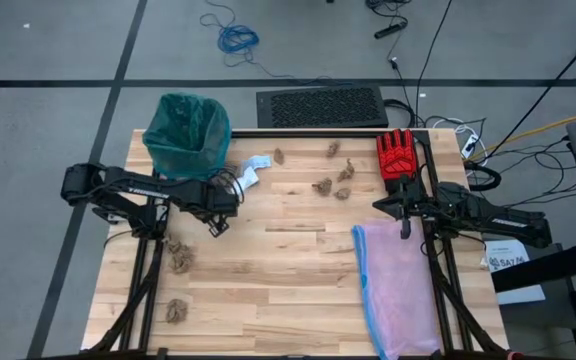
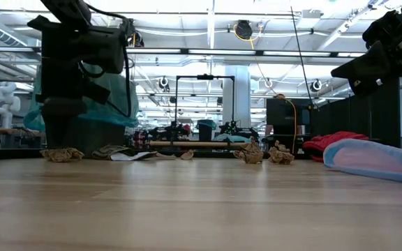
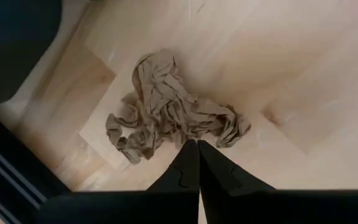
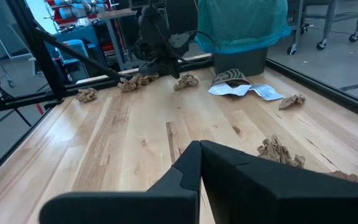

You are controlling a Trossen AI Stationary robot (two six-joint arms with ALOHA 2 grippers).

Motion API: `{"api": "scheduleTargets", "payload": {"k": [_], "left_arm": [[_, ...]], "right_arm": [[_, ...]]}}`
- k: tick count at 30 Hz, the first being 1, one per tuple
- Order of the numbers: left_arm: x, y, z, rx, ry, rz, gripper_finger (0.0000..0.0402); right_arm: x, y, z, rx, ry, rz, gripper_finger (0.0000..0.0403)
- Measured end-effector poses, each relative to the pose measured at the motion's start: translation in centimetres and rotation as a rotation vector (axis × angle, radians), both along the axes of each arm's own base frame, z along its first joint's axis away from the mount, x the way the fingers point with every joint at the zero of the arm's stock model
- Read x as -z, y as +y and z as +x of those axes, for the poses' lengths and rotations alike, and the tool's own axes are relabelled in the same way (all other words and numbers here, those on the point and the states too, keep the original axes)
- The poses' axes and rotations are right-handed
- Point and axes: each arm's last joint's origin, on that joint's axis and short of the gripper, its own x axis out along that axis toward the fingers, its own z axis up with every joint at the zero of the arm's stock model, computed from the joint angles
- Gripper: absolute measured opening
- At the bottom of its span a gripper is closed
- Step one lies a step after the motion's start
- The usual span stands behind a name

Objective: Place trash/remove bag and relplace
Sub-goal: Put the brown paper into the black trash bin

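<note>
The teal-green bag (image 1: 186, 132) lines a bin at the table's far left, its rim folded over the bin's top; the right wrist view shows the bag (image 4: 241, 22) too. Brown wads lie scattered: several mid-table (image 1: 322, 185) and two near the left edge (image 1: 178, 256). A white and pale-blue scrap (image 1: 256, 166) lies beside the bin. My left gripper (image 1: 218, 226) is shut, just right of the farther-left wad and pointing down beside it. My right gripper (image 1: 405, 228) is shut, raised over the pink bag's far edge.
A red glove (image 1: 398, 155) lies at the far right. The pale pink bag with a blue edge (image 1: 396, 290) is spread flat along the right side. Bare wood (image 1: 278, 280) fills the near middle. A dark keyboard-like mat (image 1: 320, 106) sits beyond the far edge.
</note>
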Motion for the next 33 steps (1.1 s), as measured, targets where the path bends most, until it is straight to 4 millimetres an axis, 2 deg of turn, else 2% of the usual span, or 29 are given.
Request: {"api": "scheduleTargets", "payload": {"k": [4,8,15,21,33], "left_arm": [[-0.5,0.0,0.4,-0.023,-0.029,0.005,0.0036],[-0.6,0.1,0.6,-0.03,-0.042,0.007,0.0082],[-0.6,0.8,0.4,-0.154,-0.056,0.028,0.0146],[0.1,1.7,0.6,-0.177,-0.017,0.044,0.0155],[3.2,2.2,1.6,-0.167,0.12,0.021,0.0152]], "right_arm": [[0.0,0.0,0.0,-0.001,0.0,0.0,0.0],[0.0,0.0,0.0,0.0,0.0,0.0,0.0],[0.0,0.0,0.0,0.0,0.0,0.0,0.0],[0.0,0.0,0.0,0.0,0.0,0.0,0.0],[0.0,0.0,0.0,0.0,0.0,0.0,0.0]]}}
